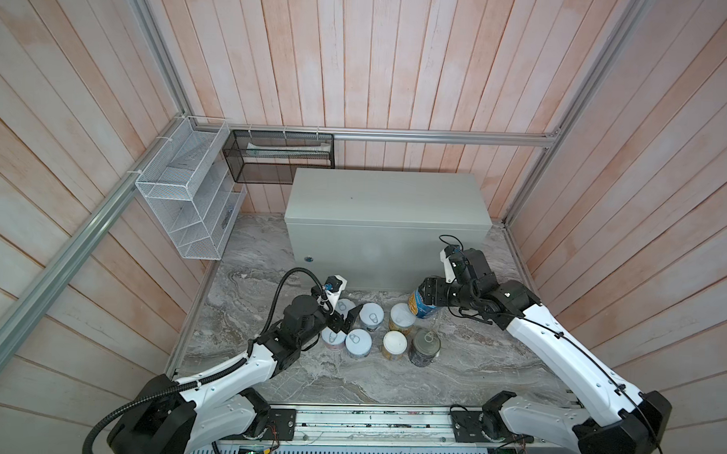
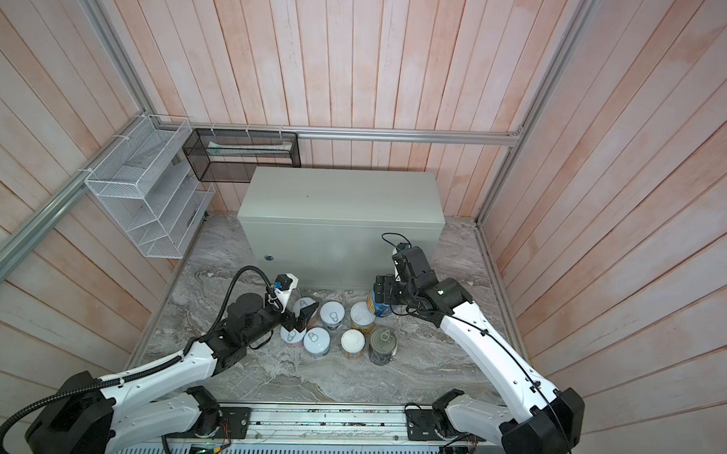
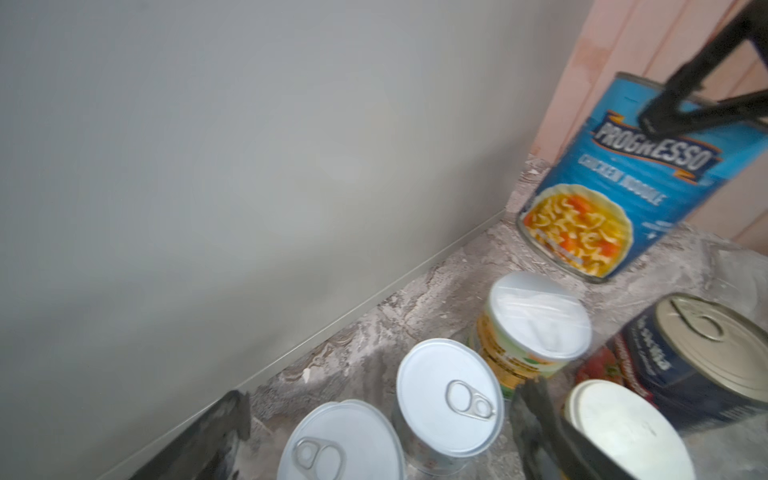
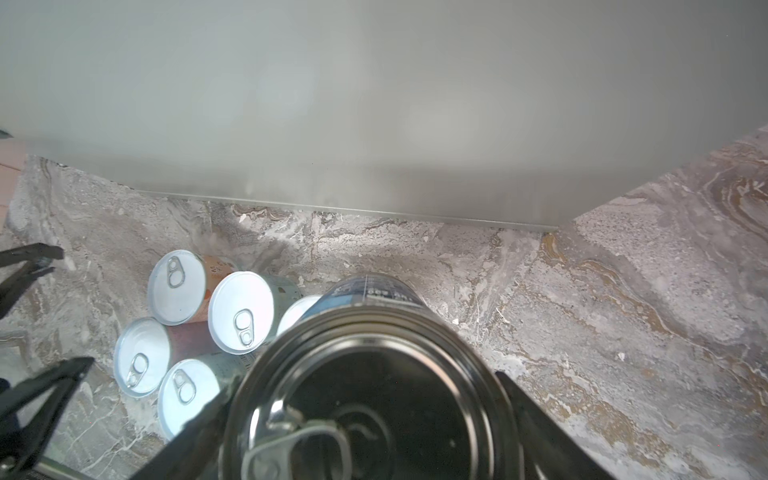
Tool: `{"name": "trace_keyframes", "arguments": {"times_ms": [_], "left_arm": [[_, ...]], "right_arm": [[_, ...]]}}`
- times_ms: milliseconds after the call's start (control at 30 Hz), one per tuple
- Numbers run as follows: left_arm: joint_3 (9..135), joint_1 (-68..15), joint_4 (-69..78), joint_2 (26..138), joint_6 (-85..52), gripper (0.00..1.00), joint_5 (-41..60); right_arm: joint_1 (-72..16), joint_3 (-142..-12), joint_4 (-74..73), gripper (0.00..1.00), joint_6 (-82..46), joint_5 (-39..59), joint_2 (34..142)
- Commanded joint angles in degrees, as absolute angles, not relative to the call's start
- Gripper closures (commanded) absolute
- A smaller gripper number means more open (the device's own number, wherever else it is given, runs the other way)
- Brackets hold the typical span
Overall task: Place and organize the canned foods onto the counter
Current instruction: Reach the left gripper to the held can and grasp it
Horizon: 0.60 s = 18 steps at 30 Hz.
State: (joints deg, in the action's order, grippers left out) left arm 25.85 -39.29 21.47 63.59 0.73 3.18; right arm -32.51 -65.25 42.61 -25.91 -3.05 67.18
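Here the right hand (image 1: 422, 295) pinches the light blue can (image 1: 419, 310) near the grey metal box, left hand (image 1: 345, 321) spread wide.

The right tool (image 1: 425, 291) clasps the top of the tilted light blue can (image 1: 420, 308) just before the grey metal box (image 1: 387, 204). The left tool (image 1: 344, 321) stands spread over four pale pull-tab cans (image 1: 371, 316); beside them on the marble desk (image 1: 494, 365) stand two yellow-green cans (image 1: 402, 316) and a navy can (image 1: 424, 346).

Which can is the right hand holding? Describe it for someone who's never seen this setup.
Find the large grey metal box at the back; by the right end of its front face the right hand grips one can. It is the only light-blue one, labelled Progresso with a bowl of noodle soup.
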Motion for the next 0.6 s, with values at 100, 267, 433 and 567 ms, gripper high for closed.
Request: {"name": "trace_keyframes", "arguments": {"times_ms": [100,267,433,567], "left_arm": [[30.3,-45.8,25.1,67.9,4.7,0.0,6.5],[33.1,-49.7,29.0,72.0,4.9,0.0,8.7],[35.7,-50.7,31.6,75.0,5.7,0.0,10.5],[37.1,-50.8,33.6,77.0,8.6,0.0,16.4]], "right_arm": [[-32.3,-71.0,37.9,0.42,-25.7,0.8,65.0],[-32.3,-71.3,37.5,0.42,-25.3,3.3,65.1],[-32.0,-71.5,38.1,0.42,-24.1,6.3,65.0],[-31.3,-71.8,38.1,0.42,-23.6,10.5,65.0]]}}
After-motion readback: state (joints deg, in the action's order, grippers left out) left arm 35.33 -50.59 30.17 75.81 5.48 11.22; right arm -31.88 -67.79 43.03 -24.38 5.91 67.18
